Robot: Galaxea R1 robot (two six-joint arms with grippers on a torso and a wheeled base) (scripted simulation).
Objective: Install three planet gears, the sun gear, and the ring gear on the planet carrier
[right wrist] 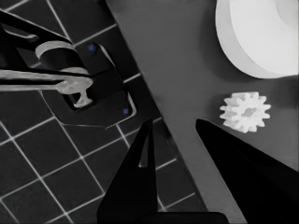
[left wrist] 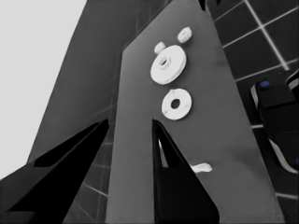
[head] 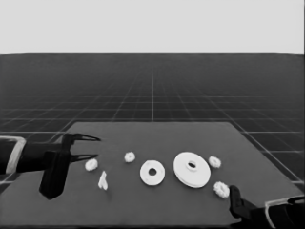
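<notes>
My right tool [head: 237, 196] waits spread at the surface's [head: 157, 200] corner, a planet gear [head: 221, 189] just beside it; beyond lie the larger round part [head: 191, 169], then the smaller [head: 152, 172]; my left tool [head: 90, 147] hangs spread, farthest

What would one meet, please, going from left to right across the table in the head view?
Left gripper → gear → thin white piece → gear → smaller round part → larger round part → the two right-hand gears, one behind the other → right gripper.
</notes>
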